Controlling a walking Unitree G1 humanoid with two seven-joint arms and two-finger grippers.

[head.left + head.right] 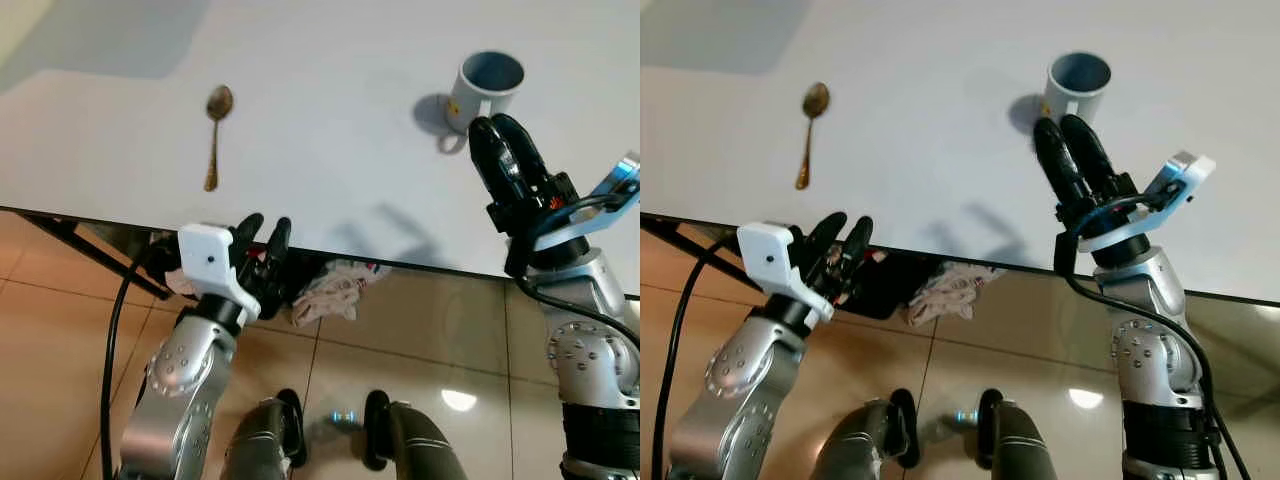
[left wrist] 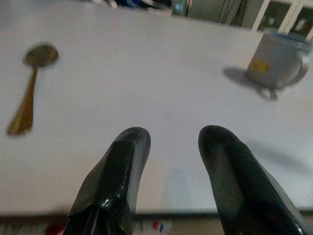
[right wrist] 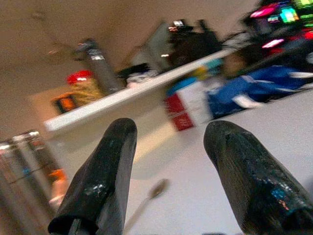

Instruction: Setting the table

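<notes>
A gold spoon [image 1: 215, 135] lies on the white table [image 1: 330, 150], bowl end away from me. To its right stands a pale blue mug [image 1: 485, 85] with a yellow mark, its handle toward the front. My left gripper [image 1: 266, 226] is at the table's front edge, open with nothing between its fingers; its wrist view looks across the table at the spoon [image 2: 32, 83] and mug [image 2: 276, 58]. My right gripper [image 1: 493, 123] hovers just in front of the mug, above the table, open and empty. The spoon [image 3: 151, 193] appears blurred between its fingers.
The table's dark front edge [image 1: 400, 262] runs across the view, with tiled floor [image 1: 440, 340] below it. A crumpled cloth [image 1: 330, 290] lies on the floor under the table. A black cable [image 1: 110, 350] hangs by my left arm. Dark table framing [image 1: 60, 235] sits at the left.
</notes>
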